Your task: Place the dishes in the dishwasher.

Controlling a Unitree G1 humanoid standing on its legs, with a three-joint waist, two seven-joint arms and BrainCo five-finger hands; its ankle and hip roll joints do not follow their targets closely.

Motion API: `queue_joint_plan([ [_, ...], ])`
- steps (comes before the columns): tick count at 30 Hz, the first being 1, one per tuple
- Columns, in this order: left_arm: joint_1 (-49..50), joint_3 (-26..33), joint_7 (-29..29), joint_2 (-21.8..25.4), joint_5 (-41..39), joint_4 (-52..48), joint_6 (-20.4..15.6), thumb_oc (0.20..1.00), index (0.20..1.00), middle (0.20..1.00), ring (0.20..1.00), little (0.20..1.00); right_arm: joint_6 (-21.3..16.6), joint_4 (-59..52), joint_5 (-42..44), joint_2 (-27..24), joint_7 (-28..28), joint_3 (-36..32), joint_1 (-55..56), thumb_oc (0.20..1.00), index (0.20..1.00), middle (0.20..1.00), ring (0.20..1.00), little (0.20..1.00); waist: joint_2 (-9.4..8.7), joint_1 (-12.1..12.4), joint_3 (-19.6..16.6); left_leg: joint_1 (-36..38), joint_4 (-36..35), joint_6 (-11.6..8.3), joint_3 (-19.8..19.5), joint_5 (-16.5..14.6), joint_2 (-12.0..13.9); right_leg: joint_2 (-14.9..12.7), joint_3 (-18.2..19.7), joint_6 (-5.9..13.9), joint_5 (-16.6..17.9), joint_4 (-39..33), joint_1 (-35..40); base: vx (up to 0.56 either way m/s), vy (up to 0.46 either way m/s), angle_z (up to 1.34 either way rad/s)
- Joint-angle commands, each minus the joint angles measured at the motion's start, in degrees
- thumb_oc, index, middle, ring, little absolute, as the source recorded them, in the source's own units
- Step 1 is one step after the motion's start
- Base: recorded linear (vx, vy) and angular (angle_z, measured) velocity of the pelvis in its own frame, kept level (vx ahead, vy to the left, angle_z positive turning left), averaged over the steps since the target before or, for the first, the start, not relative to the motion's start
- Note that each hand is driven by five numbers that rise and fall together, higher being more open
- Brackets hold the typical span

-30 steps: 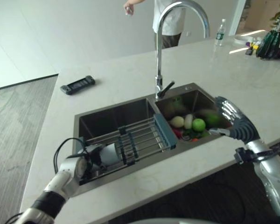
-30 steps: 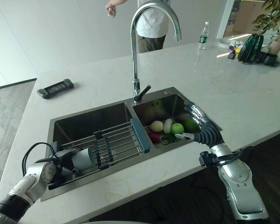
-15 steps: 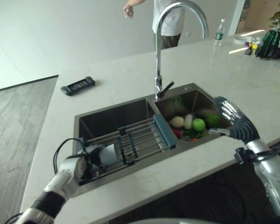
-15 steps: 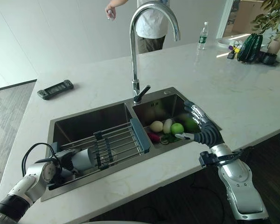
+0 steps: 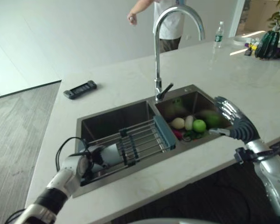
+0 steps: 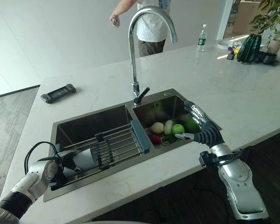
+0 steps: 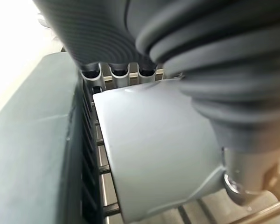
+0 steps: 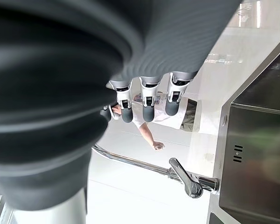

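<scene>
Left hand (image 6: 60,169) is curled round a grey cup (image 7: 154,154) right against the rack (image 6: 119,143), so it could snag there. Right hand (image 6: 201,126), fingers straight, idles above the veg (image 6: 170,129).

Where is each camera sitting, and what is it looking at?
Left eye view: on the head, looking down at the sink with both arms; the left robot hand is by a grey cup.
Right eye view: beside it, same scene; the right robot hand is over the vegetables.
Left wrist view: on the left wrist, close on that cup and the rack.
Right wrist view: on the right wrist, facing the faucet.
Shared: both eye views and the right wrist view show the faucet and a person.
</scene>
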Motion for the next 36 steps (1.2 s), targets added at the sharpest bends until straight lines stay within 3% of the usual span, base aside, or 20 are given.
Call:
queue_joint_plan([
  [1, -0.96, -2.61, 0.54, 0.80, 0.42, 4.84, -2.02, 0.200, 0.200, 0.200, 0.200, 0.200, -2.91, -1.94, 0.08, -1.43, -0.41, -0.77, -6.18, 1.000, 1.000, 1.000, 1.000, 1.000, -0.47, -0.28, 2.84, 1.52, 0.44, 1.46, 0.89, -3.77, 0.29, 0.47, -3.92, 2.53, -4.13, 0.42, 2.30, 0.00, 0.000, 0.00],
  [9, -0.29, 1.54, 5.10, 4.27, -6.81, -3.15, -5.73, 0.200, 0.200, 0.200, 0.200, 0.200, -3.58, -2.01, -0.13, -1.53, -1.58, -1.01, -5.15, 1.000, 1.000, 1.000, 1.000, 1.000, -0.52, 0.53, 3.13, 1.50, 0.44, 1.31, 0.57, -3.73, 0.27, 0.44, -4.20, 2.56, -4.01, 0.42, 2.45, 0.00, 0.000, 0.00],
  [14, 2.71, 11.13, 9.46, 6.47, -15.21, -13.01, -7.70, 0.200, 0.200, 0.200, 0.200, 0.200, -3.01, -3.11, -0.72, -1.05, -2.33, -2.79, -3.54, 1.000, 1.000, 1.000, 1.000, 1.000, -0.34, 1.72, 3.76, 1.25, 0.44, 1.18, -0.10, -3.50, 0.20, 0.30, -4.53, 2.39, -3.91, 0.42, 2.59, 0.00, -0.001, 0.01],
  [15, 3.82, 14.67, 12.75, 6.86, -18.48, -15.75, -9.81, 0.200, 0.200, 0.200, 0.200, 0.200, -2.69, -3.60, -0.83, -0.87, -2.69, -3.27, -3.07, 1.000, 1.000, 1.000, 1.000, 1.000, -0.30, 2.01, 3.85, 1.16, 0.44, 1.10, -0.46, -3.43, 0.18, 0.22, -4.65, 2.32, -3.88, 0.42, 2.63, 0.01, -0.006, 0.10],
  [21, 6.93, 23.38, 22.48, 6.13, -22.83, -20.13, -14.75, 0.200, 0.200, 0.200, 0.200, 0.200, -2.05, -4.13, -1.09, -0.13, -3.28, -4.47, -1.95, 1.000, 1.000, 1.000, 1.000, 1.000, -0.47, 2.85, 3.49, 0.78, 0.44, 0.78, -1.12, -3.27, 0.21, -0.06, -4.99, 2.24, -4.12, 0.42, 2.64, 0.01, -0.010, 0.10],
  [26, 9.34, 30.07, 31.62, 3.35, -27.82, -23.24, -20.11, 0.200, 0.200, 0.200, 0.200, 0.200, -1.81, -4.31, -1.54, 0.89, -3.72, -4.81, -1.29, 1.000, 1.000, 1.000, 1.000, 1.000, -0.84, 3.53, 3.21, 0.48, 0.44, 0.47, -1.71, -3.13, 0.23, -0.05, -4.94, 1.90, -4.38, 0.42, 2.65, 0.01, -0.011, 0.03],
  [28, 9.82, 32.51, 35.01, 1.71, -36.15, -24.65, -24.00, 0.200, 0.200, 0.200, 0.200, 0.200, -2.08, -4.46, -1.78, 1.40, -4.30, -4.70, -0.74, 1.000, 1.000, 1.000, 1.000, 1.000, -1.09, 3.88, 3.04, 0.36, 0.44, 0.31, -1.97, -3.03, 0.28, -0.09, -5.21, 1.76, -4.50, 0.42, 2.73, 0.02, -0.052, 0.11],
  [30, 10.04, 34.79, 34.37, -2.61, -46.64, -26.84, -28.69, 0.200, 0.200, 0.200, 0.200, 0.200, -2.91, -4.62, -2.61, 2.89, -5.08, -4.40, -0.35, 1.000, 1.000, 1.000, 1.000, 1.000, -1.42, 4.32, 2.80, 0.16, 0.44, 0.11, -2.39, -2.90, 0.45, 0.00, -5.52, 1.40, -4.77, 0.42, 2.81, 0.02, -0.096, 0.11],
  [33, 11.46, 35.22, 30.72, -9.65, -59.14, -32.24, -31.74, 0.200, 0.200, 0.200, 0.200, 0.200, -3.90, -6.10, -3.47, 4.88, -6.75, -4.19, 0.54, 1.000, 1.000, 1.000, 1.000, 1.000, -1.88, 5.12, 2.69, -0.22, 0.44, -0.34, -2.97, -2.61, 0.98, 0.34, -6.08, 0.77, -5.21, 0.42, 2.94, 0.00, -0.156, 0.17],
  [36, 12.22, 34.81, 28.22, -11.96, -64.99, -34.14, -32.75, 0.200, 0.200, 0.200, 0.200, 0.200, -4.18, -7.00, -3.72, 5.67, -7.35, -4.03, 1.04, 1.000, 1.000, 1.000, 1.000, 1.000, -2.03, 5.46, 2.69, -0.42, 0.44, -0.65, -3.18, -2.32, 1.42, 0.70, -6.52, 0.36, -5.45, 0.42, 2.97, 0.00, -0.198, 0.20],
])
